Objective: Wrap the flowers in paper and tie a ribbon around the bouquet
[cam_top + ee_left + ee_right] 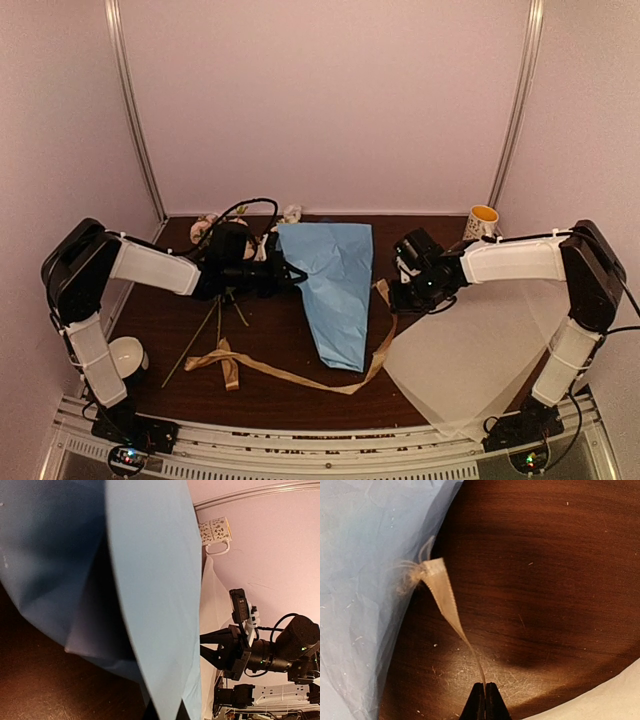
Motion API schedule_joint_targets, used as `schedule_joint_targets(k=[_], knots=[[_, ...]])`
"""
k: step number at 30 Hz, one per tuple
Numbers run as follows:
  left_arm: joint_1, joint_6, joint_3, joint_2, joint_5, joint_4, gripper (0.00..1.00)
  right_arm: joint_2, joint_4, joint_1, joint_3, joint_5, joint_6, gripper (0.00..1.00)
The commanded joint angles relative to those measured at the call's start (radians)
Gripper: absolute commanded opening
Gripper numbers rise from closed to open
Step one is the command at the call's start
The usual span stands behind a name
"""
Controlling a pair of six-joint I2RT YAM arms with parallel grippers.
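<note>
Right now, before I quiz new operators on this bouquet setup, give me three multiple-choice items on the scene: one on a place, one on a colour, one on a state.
1. Where does the mug stand?
A) at the back right corner of the table
B) on the blue paper
C) by the left arm's base

2. What colour is the ribbon?
A) red
B) tan-gold
C) green

3. How is the right gripper?
A) wide open above the wood
B) shut on nothing
C) shut on the ribbon's end

Answers:
1 A: the top view shows it by the back wall on the right.
2 B: it shows tan-gold against the dark wood.
3 C: the right wrist view shows the fingertips pressed together, with the ribbon running out from between them.
</note>
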Motion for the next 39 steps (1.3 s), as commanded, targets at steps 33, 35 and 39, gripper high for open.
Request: schedule_joint_targets(k=[33, 35, 39], knots=[[-0.064, 0.146, -0.005, 0.124, 0.011, -0.058, 0.00, -0.253, 0.578, -0.003, 0.114, -0.198, -0.240, 0.00], [-0.065, 0.157, -0.005, 0.131, 0.006, -0.070, 0.00, -0.214, 0.585, 0.075, 0.094, -0.249, -0.247, 0.00], [-0.066, 0.186, -0.009, 0.145, -0.001, -0.105, 0.00, -0.021, 0.537, 0.162, 0.142, -0.292, -0.207, 0.00]])
